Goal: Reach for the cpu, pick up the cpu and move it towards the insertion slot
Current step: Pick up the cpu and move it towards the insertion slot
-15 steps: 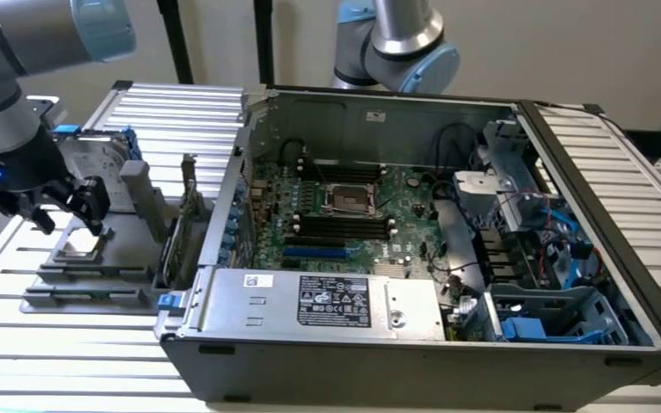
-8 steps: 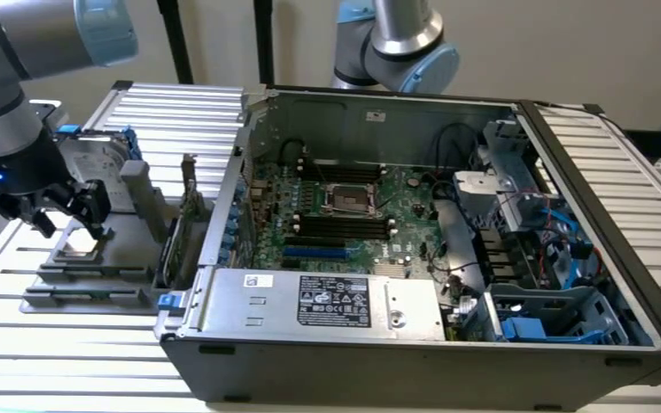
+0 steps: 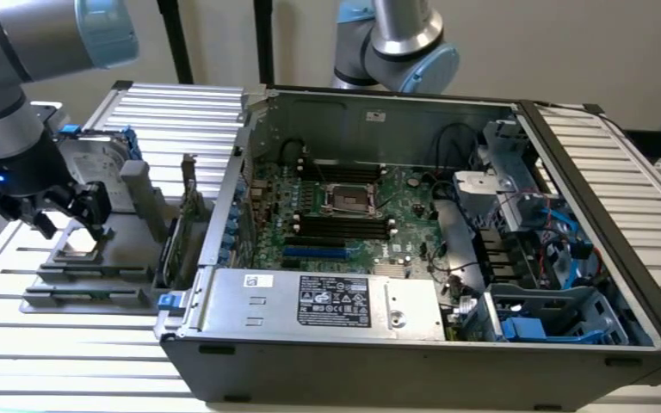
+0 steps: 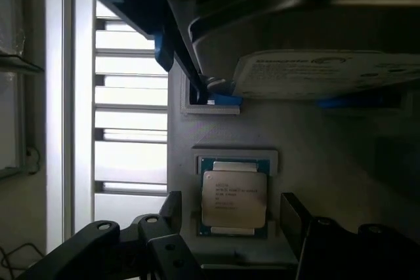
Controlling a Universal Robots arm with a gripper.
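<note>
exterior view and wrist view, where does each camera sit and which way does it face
Exterior view: off the arm, raised, looking down into the open computer case and the insertion slot; the arm and gripper show at the exterior view's left.
Wrist view: on the wrist, looking along the open gripper at the cpu between its fingers.
Shared: the gripper and the hard drive beside it.

Print on cpu (image 4: 233,198), hard drive label (image 4: 321,73), power supply label (image 3: 334,301); none legible
</note>
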